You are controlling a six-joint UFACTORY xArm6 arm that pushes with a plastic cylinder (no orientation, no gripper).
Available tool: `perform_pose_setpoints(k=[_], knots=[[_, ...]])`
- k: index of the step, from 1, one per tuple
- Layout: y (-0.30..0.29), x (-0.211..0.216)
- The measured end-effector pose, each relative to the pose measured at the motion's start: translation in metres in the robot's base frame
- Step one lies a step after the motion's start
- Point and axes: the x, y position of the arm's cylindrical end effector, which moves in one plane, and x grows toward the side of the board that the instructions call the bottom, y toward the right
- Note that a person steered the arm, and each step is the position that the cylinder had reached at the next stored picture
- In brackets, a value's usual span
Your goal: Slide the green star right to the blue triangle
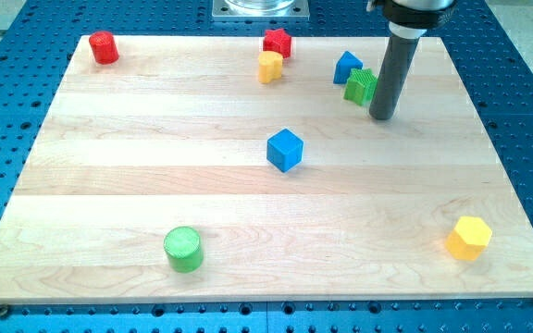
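Observation:
The green star [361,86] lies near the view's top right, touching or nearly touching the blue triangle [346,67], which sits just up and to its left. My tip [382,117] is at the end of the dark rod, just to the right of the green star and slightly below it, close to the star's right edge. The rod partly hides the star's right side.
A red star [278,42] and a yellow block [269,67] sit at top centre. A red cylinder [105,46] is at top left. A blue cube [284,150] is mid-board. A green cylinder [183,249] is at bottom left, a yellow hexagon [469,238] at bottom right.

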Motion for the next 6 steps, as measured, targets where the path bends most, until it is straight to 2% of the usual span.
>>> perform_pose_setpoints(k=[1, 2, 3, 4, 6], knots=[[0.009, -0.023], [-0.009, 0.008], [-0.063, 0.000], [0.020, -0.044], [0.037, -0.032]])
